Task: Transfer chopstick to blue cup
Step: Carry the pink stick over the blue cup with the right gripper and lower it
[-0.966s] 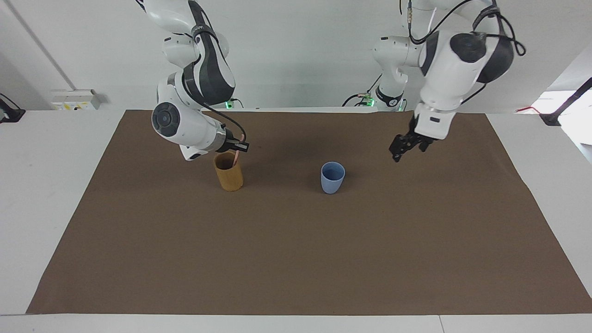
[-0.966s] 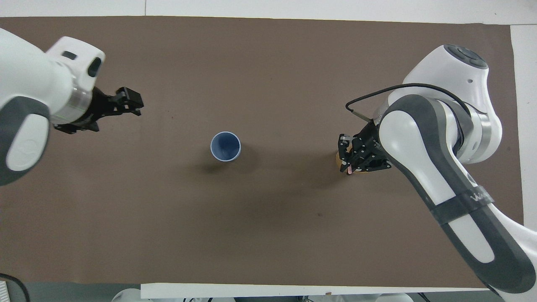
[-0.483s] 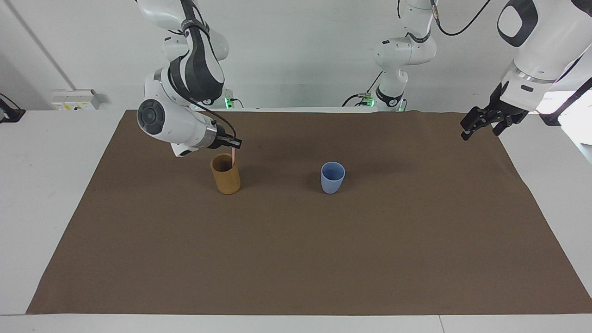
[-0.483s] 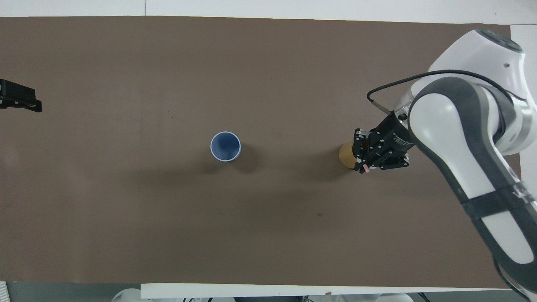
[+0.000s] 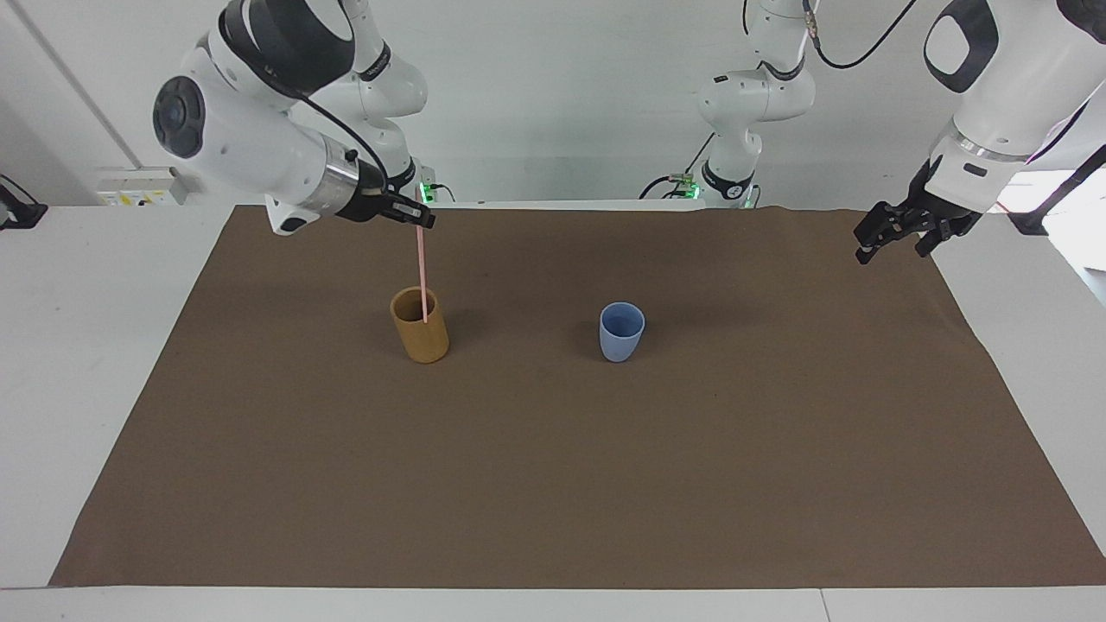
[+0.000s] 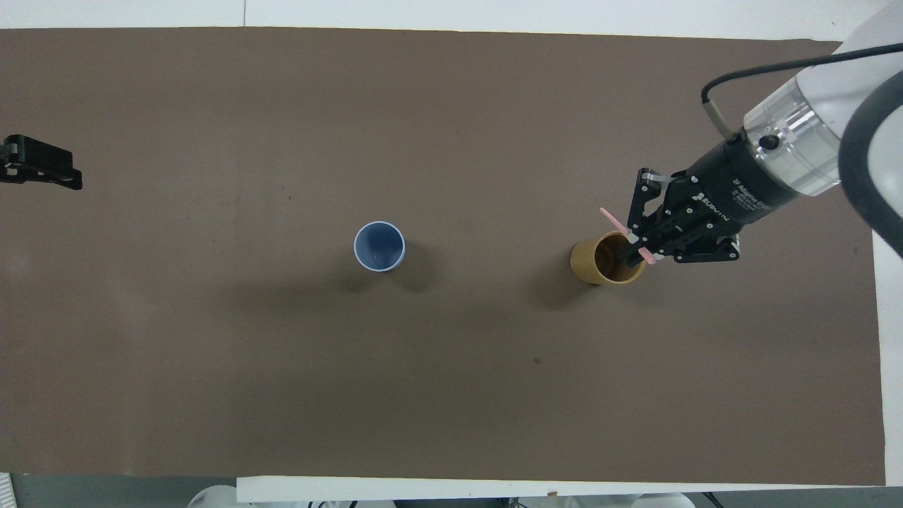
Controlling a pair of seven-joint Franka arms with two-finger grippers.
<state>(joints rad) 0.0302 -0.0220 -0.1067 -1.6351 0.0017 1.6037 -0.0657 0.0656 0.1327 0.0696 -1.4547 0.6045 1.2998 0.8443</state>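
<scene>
Here, a brown mat (image 5: 553,484) covers the white desk (image 5: 86,345) under pale walls, the right tool (image 5: 421,217) pinching the chopstick (image 5: 422,268) upper left, the left tool (image 5: 890,231) spread upper right.

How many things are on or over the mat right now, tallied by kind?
Cups: 2, the blue cup and the tan cup
Chopsticks: 1, the chopstick, held by the right gripper, tip in the tan cup
Total: 3

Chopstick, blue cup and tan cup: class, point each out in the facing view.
chopstick (image 5: 422,272), facing view, mid-shaft above the tan cup.
blue cup (image 5: 621,342), facing view, outer wall.
tan cup (image 5: 423,341), facing view, outer wall.
</scene>
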